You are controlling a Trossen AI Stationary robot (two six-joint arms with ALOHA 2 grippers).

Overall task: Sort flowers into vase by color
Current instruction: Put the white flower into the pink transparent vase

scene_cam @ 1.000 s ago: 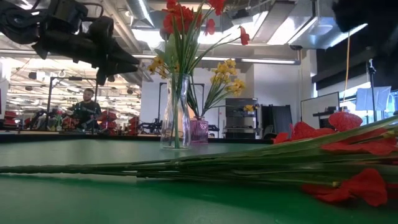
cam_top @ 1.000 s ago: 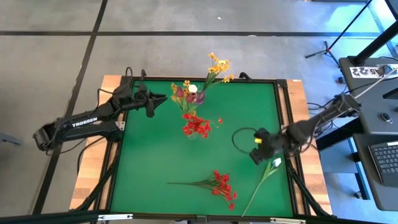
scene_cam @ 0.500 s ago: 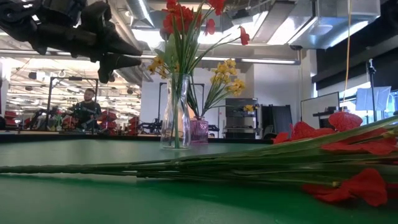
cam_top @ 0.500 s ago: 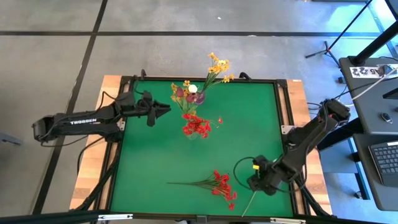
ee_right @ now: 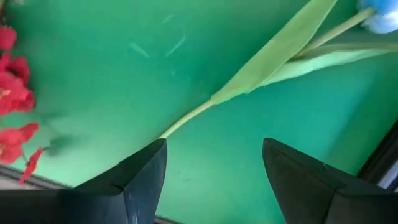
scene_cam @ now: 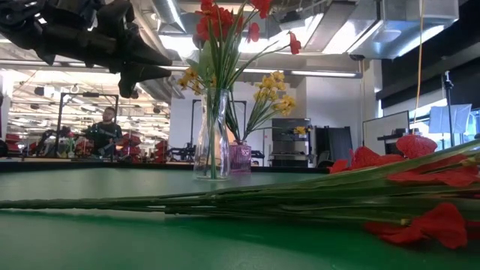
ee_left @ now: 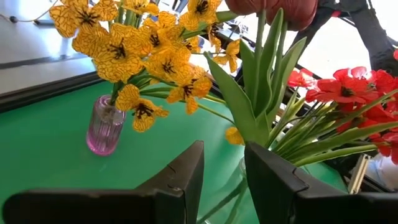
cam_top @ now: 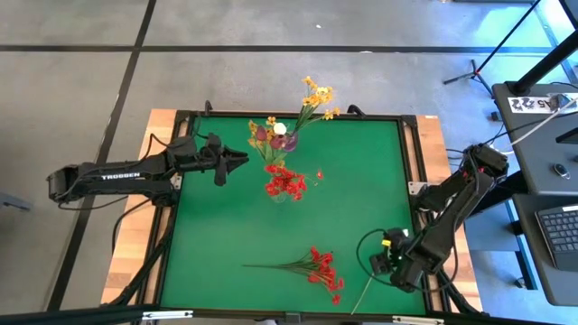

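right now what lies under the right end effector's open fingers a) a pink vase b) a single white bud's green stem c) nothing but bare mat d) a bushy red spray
b: the right wrist view shows the right end effector open over the thin green stem of the single white bud, which lies flat on the green mat.

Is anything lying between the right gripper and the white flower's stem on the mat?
Nothing visible. The right gripper hangs open over the white flower's stem, only bare green mat between; the red spray lies off to one side.
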